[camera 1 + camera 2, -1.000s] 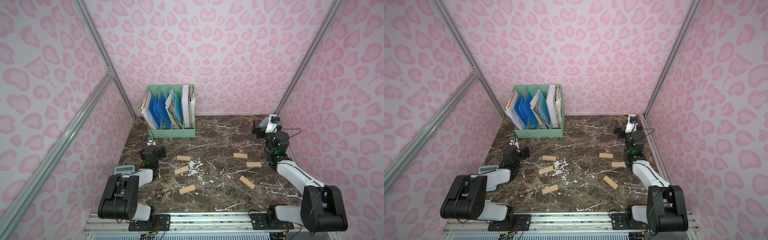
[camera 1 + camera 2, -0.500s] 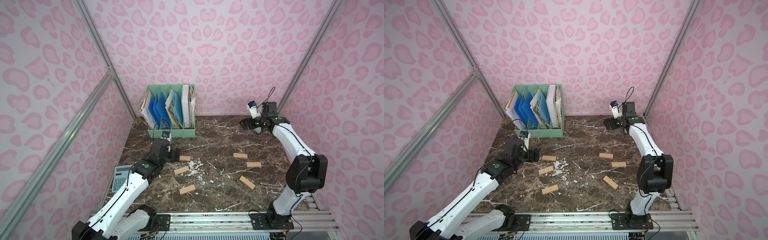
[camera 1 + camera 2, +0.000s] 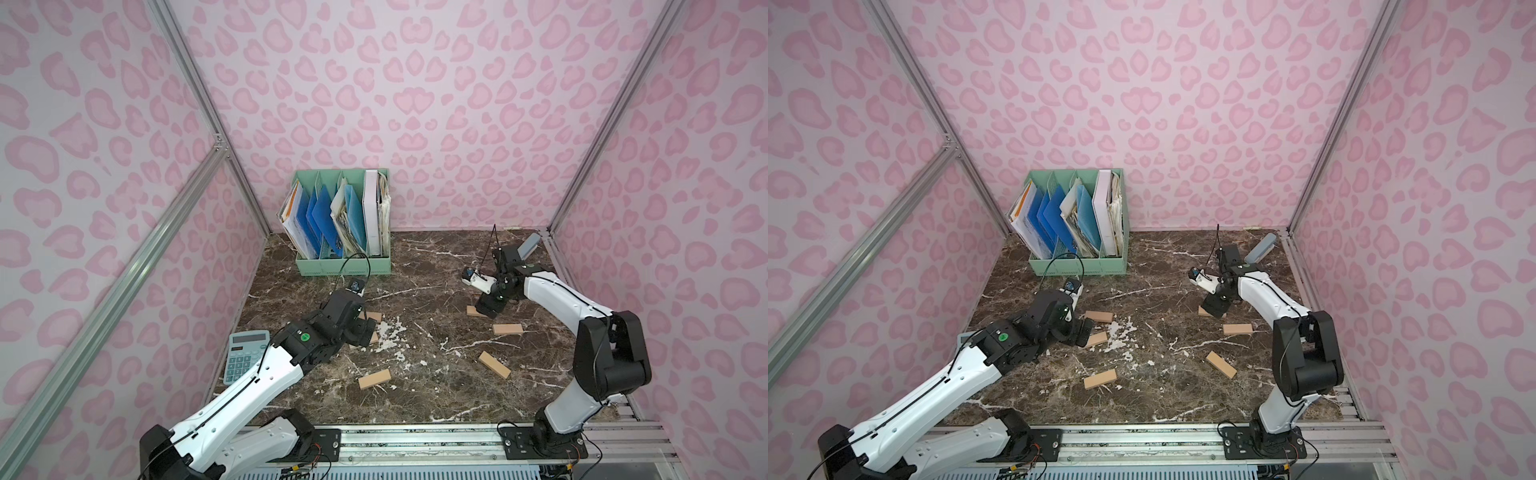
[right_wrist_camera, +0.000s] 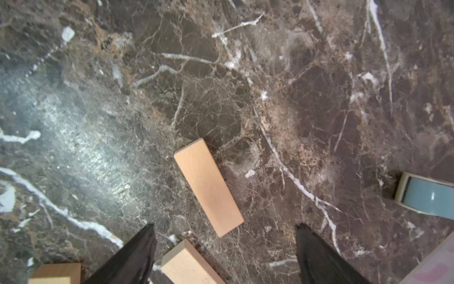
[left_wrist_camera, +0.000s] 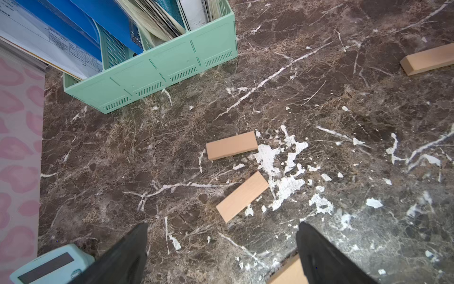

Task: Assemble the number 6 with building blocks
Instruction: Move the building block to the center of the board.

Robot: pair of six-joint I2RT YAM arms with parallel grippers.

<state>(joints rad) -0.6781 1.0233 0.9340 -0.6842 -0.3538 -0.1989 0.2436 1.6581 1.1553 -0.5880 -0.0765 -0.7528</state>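
Note:
Several tan building blocks lie scattered and apart on the marble table (image 3: 436, 291); no number 6 shows. On the left lie two blocks (image 5: 232, 148) (image 5: 242, 196), with another (image 3: 374, 379) nearer the front. My left gripper (image 3: 362, 330) (image 5: 222, 225) hovers over the two left blocks, open and holding nothing. On the right, blocks lie at mid right (image 3: 507, 329) and front right (image 3: 494, 364). My right gripper (image 3: 488, 311) (image 4: 224, 226) is open above the rear right block (image 4: 208, 186), which is partly hidden in both top views. Another block (image 4: 186, 263) lies near its jaws.
A green file organizer (image 3: 343, 266) with folders stands at the back left. A calculator (image 3: 245, 355) lies by the left wall. A grey-blue case (image 3: 530, 245) (image 4: 427, 196) rests in the back right corner. Pink walls close in three sides.
Both arms have unfolded from the front rail. The left reached over the left blocks. The right went to the back corner, then dropped over the rear right block. No block moved.

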